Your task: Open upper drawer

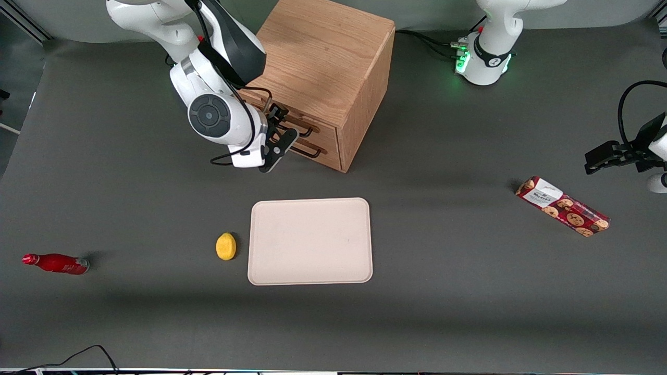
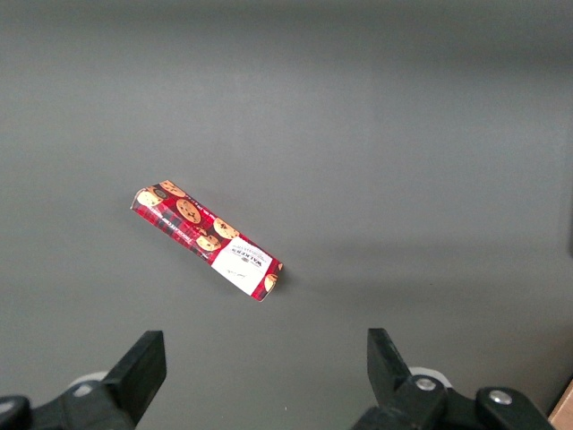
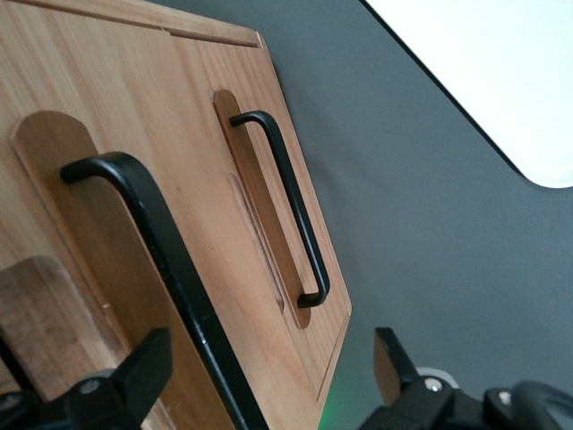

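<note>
Work surface: a matte dark grey table, smooth and uniform, with faint soft shadows; a pale wall edge shows at 12 o'clock in the front view.

Cabinet: a light oak box with visible straight grain, standing at about 12 o'clock from the tray. Its front carries two drawers. The upper drawer is flush with the cabinet face, closed, with a long thin black metal bar handle bent at the ends over a rounded recess. The lower drawer has a matching handle.

Gripper: directly in front of the cabinet's drawers, at the upper handle. Its black fingers are spread wide, one to each side of the bar, not pinching it.

Other items: a cream rectangular tray with rounded corners; a yellow lemon just beside it at 9 o'clock; a glossy red bottle lying flat toward the working arm's end; a red printed cookie box toward the parked arm's end.
</note>
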